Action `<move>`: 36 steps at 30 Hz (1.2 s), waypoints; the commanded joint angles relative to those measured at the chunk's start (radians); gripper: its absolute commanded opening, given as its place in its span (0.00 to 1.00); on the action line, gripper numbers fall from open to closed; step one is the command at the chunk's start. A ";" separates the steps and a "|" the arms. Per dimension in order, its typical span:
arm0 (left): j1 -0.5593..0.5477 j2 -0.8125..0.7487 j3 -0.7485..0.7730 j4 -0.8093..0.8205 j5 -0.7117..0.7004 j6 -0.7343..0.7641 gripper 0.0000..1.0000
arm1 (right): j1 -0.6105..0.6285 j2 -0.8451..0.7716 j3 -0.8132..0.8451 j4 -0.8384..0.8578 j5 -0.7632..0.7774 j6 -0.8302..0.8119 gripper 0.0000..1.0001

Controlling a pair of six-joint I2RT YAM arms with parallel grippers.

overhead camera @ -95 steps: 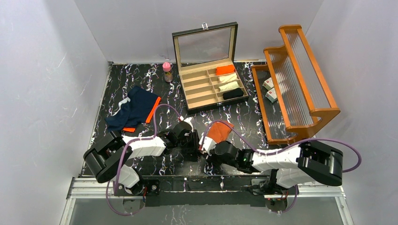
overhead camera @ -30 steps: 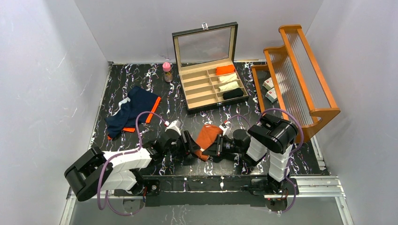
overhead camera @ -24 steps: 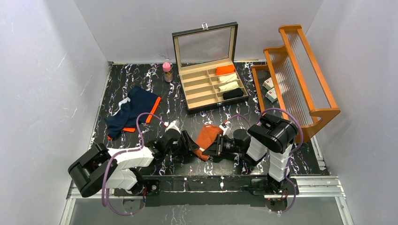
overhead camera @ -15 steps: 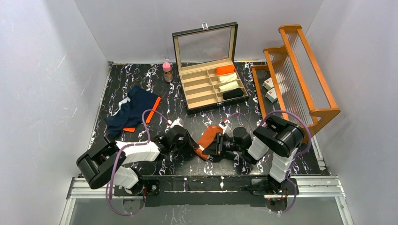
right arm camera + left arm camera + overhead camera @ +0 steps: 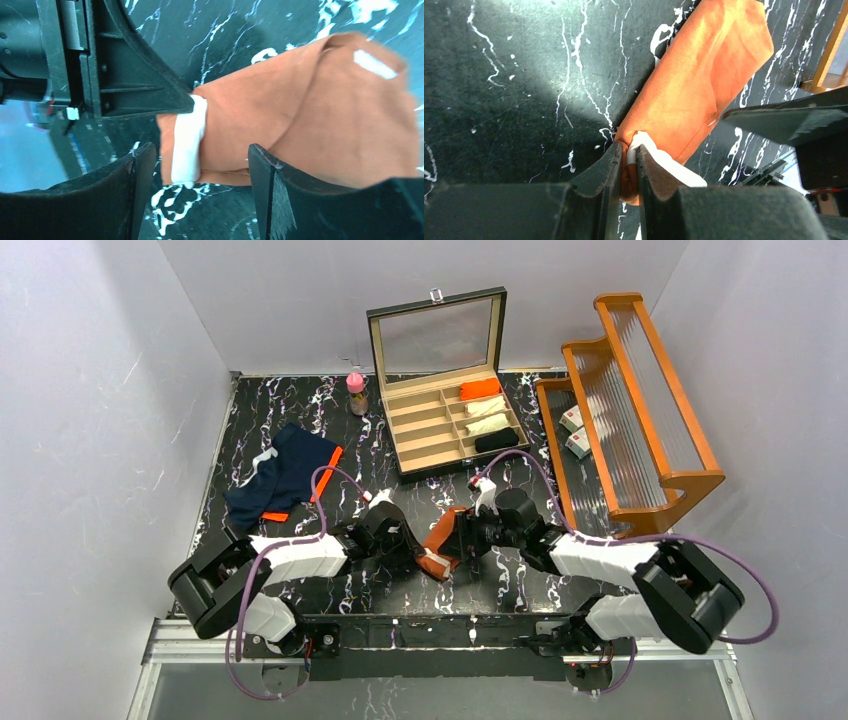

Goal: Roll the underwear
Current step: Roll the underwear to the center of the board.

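The rust-orange underwear [image 5: 444, 536] lies folded into a narrow strip near the table's front, its white waistband [image 5: 187, 140] at the near end. My left gripper [image 5: 628, 165] is shut on the waistband end; in the top view it [image 5: 412, 556] sits at the strip's left. My right gripper [image 5: 195, 165] is open, its jaws wide apart over the waistband end, nothing held; in the top view it [image 5: 462, 536] is on the strip's right. The navy underwear [image 5: 283, 472] with orange trim lies flat at the left.
An open compartment box [image 5: 452, 423] with rolled garments stands at the back centre. A small pink-capped bottle [image 5: 356, 392] is left of it. A wooden rack [image 5: 634, 400] stands at the right. The table [image 5: 340, 440] is black marble-patterned.
My right arm has moved up slightly, and its gripper now sits over the strip's right side. The orange strip's far end rose slightly. My left gripper has just closed on the waistband.
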 commanded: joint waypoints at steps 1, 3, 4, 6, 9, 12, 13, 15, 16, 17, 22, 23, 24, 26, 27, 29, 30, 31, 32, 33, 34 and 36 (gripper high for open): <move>-0.005 -0.029 0.009 -0.190 -0.076 0.036 0.00 | 0.072 -0.110 0.061 -0.172 0.175 -0.287 0.72; -0.005 -0.039 0.013 -0.205 -0.081 0.034 0.00 | 0.160 -0.143 0.059 -0.151 0.244 -0.386 0.70; -0.005 -0.041 0.015 -0.210 -0.084 0.033 0.00 | 0.201 -0.155 0.056 -0.135 0.275 -0.431 0.70; -0.005 -0.045 0.017 -0.213 -0.084 0.032 0.00 | 0.287 -0.166 0.052 -0.106 0.346 -0.523 0.69; -0.005 -0.050 0.015 -0.213 -0.084 0.027 0.00 | 0.392 -0.142 0.056 -0.068 0.418 -0.632 0.69; -0.005 -0.058 0.013 -0.213 -0.086 0.023 0.00 | 0.461 -0.088 0.068 -0.039 0.456 -0.715 0.65; -0.005 -0.060 0.013 -0.213 -0.087 0.023 0.00 | 0.476 -0.068 0.072 -0.031 0.466 -0.729 0.65; -0.005 -0.062 0.013 -0.213 -0.088 0.022 0.00 | 0.498 -0.030 0.075 -0.009 0.474 -0.753 0.63; -0.005 -0.063 0.013 -0.213 -0.087 0.021 0.00 | 0.505 -0.012 0.074 0.007 0.477 -0.760 0.62; -0.005 -0.063 0.013 -0.213 -0.087 0.020 0.00 | 0.512 0.007 0.072 0.025 0.481 -0.764 0.61; -0.005 -0.062 0.014 -0.214 -0.087 0.019 0.00 | 0.536 0.083 0.054 0.103 0.519 -0.777 0.55; -0.005 -0.064 0.013 -0.226 -0.087 0.019 0.00 | 0.539 0.091 0.049 0.115 0.536 -0.777 0.52; -0.005 -0.067 0.012 -0.239 -0.087 0.019 0.00 | 0.541 0.098 0.043 0.126 0.552 -0.775 0.49; -0.005 -0.075 0.009 -0.244 -0.089 0.019 0.00 | 0.542 0.109 0.025 0.149 0.594 -0.759 0.40; -0.005 -0.079 0.008 -0.247 -0.092 0.017 0.00 | 0.542 0.114 0.017 0.153 0.610 -0.745 0.36; -0.005 -0.090 0.004 -0.255 -0.099 0.014 0.00 | 0.542 0.125 0.002 0.157 0.623 -0.718 0.30; -0.005 -0.097 0.002 -0.259 -0.104 0.010 0.00 | 0.542 0.129 -0.005 0.158 0.627 -0.700 0.26; -0.005 -0.106 -0.001 -0.263 -0.110 0.007 0.00 | 0.541 0.132 -0.013 0.158 0.627 -0.679 0.22; -0.005 -0.115 -0.005 -0.268 -0.116 0.003 0.00 | 0.542 0.133 -0.020 0.160 0.620 -0.660 0.19; -0.005 -0.124 -0.008 -0.272 -0.120 -0.001 0.00 | 0.542 0.132 -0.027 0.168 0.606 -0.640 0.16; -0.005 -0.132 -0.013 -0.275 -0.122 -0.005 0.00 | 0.542 0.131 -0.034 0.182 0.584 -0.620 0.12; -0.005 -0.151 -0.021 -0.286 -0.125 -0.013 0.04 | 0.540 0.133 -0.044 0.218 0.532 -0.582 0.07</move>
